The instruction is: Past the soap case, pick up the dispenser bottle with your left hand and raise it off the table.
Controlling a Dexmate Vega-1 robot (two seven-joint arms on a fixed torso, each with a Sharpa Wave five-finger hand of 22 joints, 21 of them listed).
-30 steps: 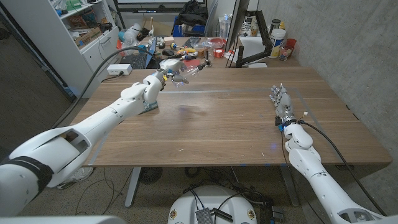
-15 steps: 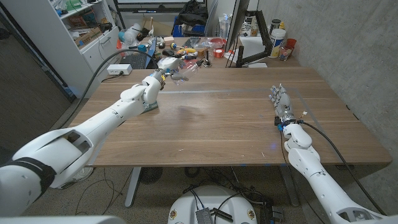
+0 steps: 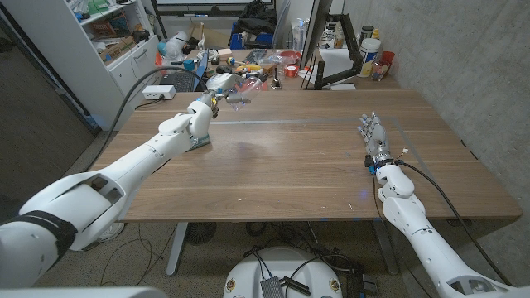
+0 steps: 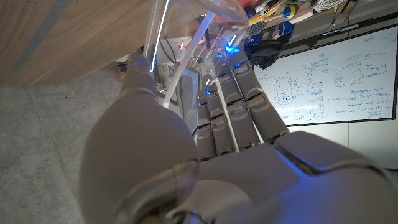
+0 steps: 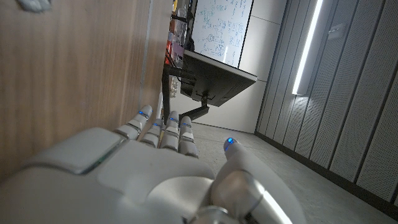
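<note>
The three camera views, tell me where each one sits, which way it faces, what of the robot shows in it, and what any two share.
Head view: on the robot's head, looking down over the brown wooden table; both arms show, the left hand gripping a clear plastic dispenser bottle above the far edge, the right hand at the table's right side.
Left wrist view: along the palm side of the left hand, toward a whiteboard.
Right wrist view: along the palm side of the right hand, past the tabletop.
Shared: head and left wrist views both show the bottle.
</note>
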